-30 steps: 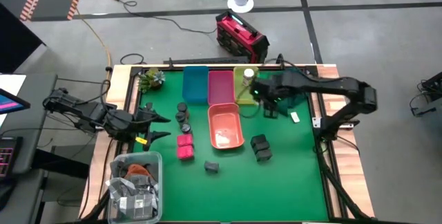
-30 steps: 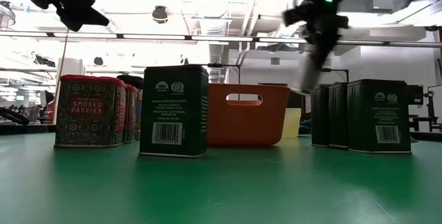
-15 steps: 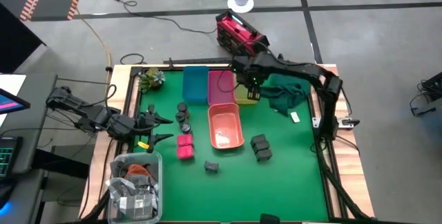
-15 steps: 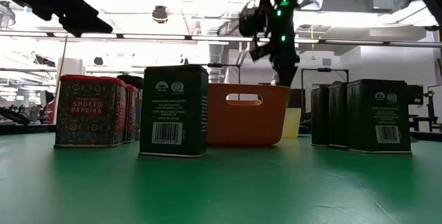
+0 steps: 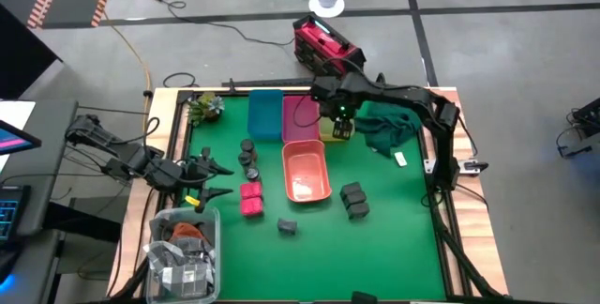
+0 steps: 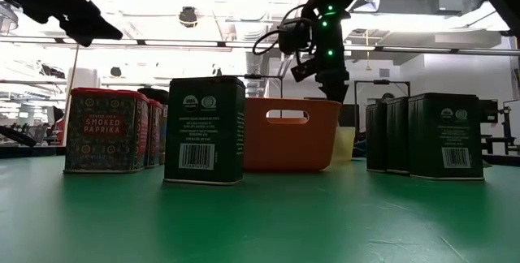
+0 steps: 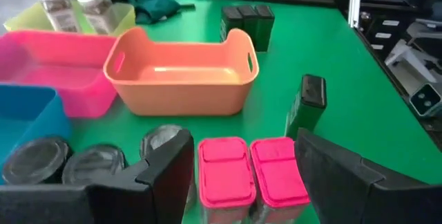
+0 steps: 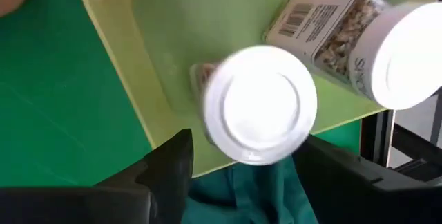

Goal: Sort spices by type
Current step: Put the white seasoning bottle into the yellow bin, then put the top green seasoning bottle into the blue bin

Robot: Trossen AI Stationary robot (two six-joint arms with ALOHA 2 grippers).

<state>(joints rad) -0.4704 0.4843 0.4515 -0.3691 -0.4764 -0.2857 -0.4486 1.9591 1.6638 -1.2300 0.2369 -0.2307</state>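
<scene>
My right gripper hangs open over the yellow bin, pointing down. Straight below it, a white-capped bottle stands in that bin. A second bottle leans beside the first. My left gripper is open and hovers level at the table's left. Just ahead of it are two magenta blocks and the dark round jars. Dark grey boxy packs stand in a group, with a single one apart. The salmon bin sits mid-table.
The blue bin and the pink bin stand side by side at the far edge. A dark green cloth lies right of the yellow bin. A clear box of items sits at the near left corner, a small plant at the far left.
My right gripper has swung from the dark green cloth toward the table's left and far edge, carrying a white-capped bottle hanging below it, and has stopped over the yellow bin. The bottle now stands in that bin beside the other one.
</scene>
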